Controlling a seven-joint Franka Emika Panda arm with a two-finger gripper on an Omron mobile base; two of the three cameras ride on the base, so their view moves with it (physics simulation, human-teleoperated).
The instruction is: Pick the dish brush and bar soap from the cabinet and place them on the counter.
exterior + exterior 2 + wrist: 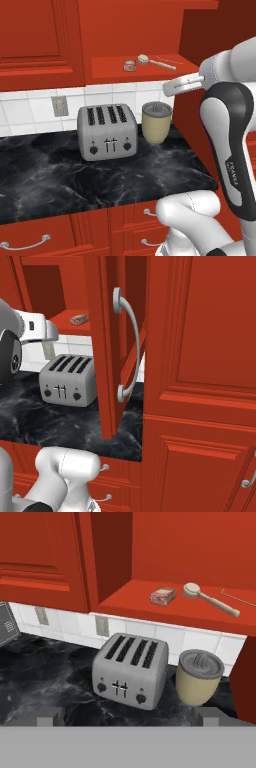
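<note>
The cabinet stands open, and its red shelf (107, 70) carries both items. The bar soap (129, 65) (79, 319) (163, 596) lies flat near the shelf's middle. Just right of it rests the dish brush (149, 60) (207, 600), round head toward the soap and pale handle pointing right. My gripper (129, 717) is open with nothing between its fingertips (50, 716). It hovers over the counter (60, 175) (45, 677), short of the shelf and higher than it. The cabinet door (106, 356) is swung out toward me.
A silver four-slot toaster (107, 131) (67, 380) (131, 669) and a beige juicer cup (157, 121) (200, 677) stand on the counter under the shelf. A closed cabinet (35, 40) hangs to the left. Tall red panels (205, 381) wall off the right.
</note>
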